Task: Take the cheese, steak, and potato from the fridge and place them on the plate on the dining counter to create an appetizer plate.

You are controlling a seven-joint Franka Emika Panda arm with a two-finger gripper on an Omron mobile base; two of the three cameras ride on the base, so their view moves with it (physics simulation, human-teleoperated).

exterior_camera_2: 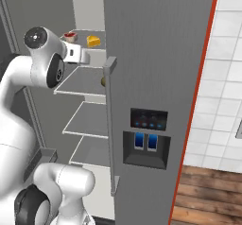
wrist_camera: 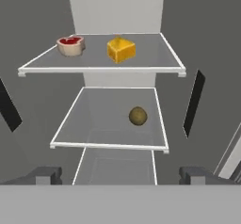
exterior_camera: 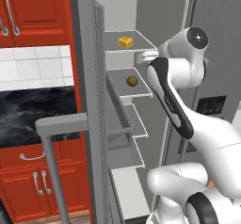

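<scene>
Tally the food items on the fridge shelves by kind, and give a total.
Yellow-orange wedge of cheese, upper shelf: 1
Raw red steak with pale fat rim, upper shelf: 1
Round olive-brown potato, shelf below: 1
Total: 3

We see the fridge (exterior_camera_2: 156, 54) in matt grey metal, its shelves (wrist_camera: 113, 119) smooth grey. The cheese (wrist_camera: 121, 49) looks waxy, the potato (wrist_camera: 138, 116) dull, the floor (exterior_camera_2: 208, 195) wooden.
</scene>
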